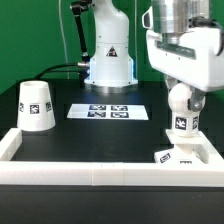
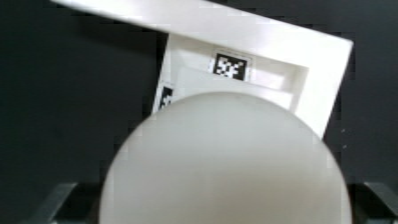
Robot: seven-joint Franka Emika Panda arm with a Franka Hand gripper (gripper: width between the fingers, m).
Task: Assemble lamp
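My gripper (image 1: 182,98) is shut on the round white bulb (image 1: 181,118), holding it upright by its upper part. The bulb's tagged stem points down over the small square base (image 1: 180,154), which lies flat by the right corner of the white frame. I cannot tell whether the bulb touches the base. In the wrist view the bulb (image 2: 222,160) fills the picture between my gripper (image 2: 222,208) fingers, with the tagged base (image 2: 249,80) beyond it. The tapered shade (image 1: 35,105) stands mouth down at the exterior view's left.
A white frame wall (image 1: 100,172) runs along the front and turns up both sides; it also shows in the wrist view (image 2: 196,25) beyond the base. The marker board (image 1: 105,111) lies on the black table in the middle. The robot's base (image 1: 108,60) stands behind it.
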